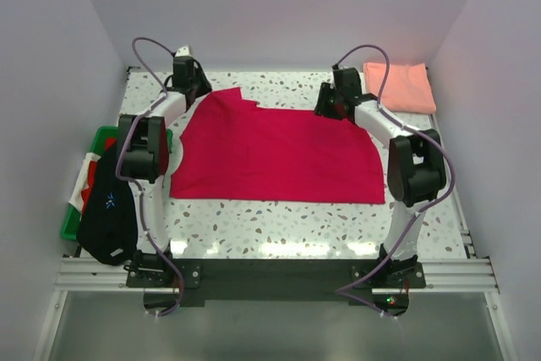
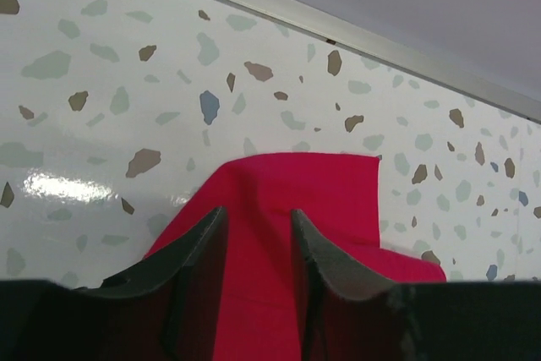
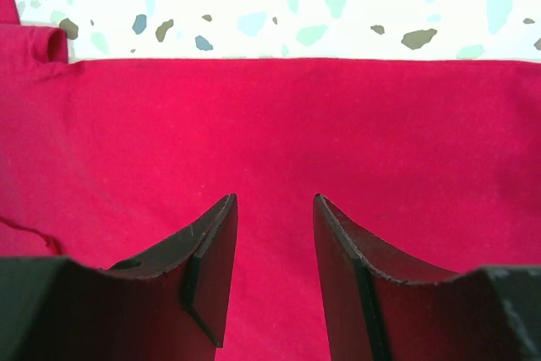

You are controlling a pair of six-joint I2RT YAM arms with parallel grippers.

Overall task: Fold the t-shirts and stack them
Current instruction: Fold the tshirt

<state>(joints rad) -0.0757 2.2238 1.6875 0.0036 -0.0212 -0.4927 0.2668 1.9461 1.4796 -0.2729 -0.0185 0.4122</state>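
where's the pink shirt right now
In the top external view, the salmon pink t-shirt lies folded at the far right corner of the table, apart from the crimson red t-shirt lying folded in half across the middle.

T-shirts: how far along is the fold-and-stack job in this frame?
Done: the salmon pink cloth t-shirt lies folded at the far right corner of the speckled table. In hand: the crimson red cloth t-shirt is flat, folded in half lengthwise, with the left hand and right hand open at its far edge. Left: finish folding the red one and stack it with the pink.
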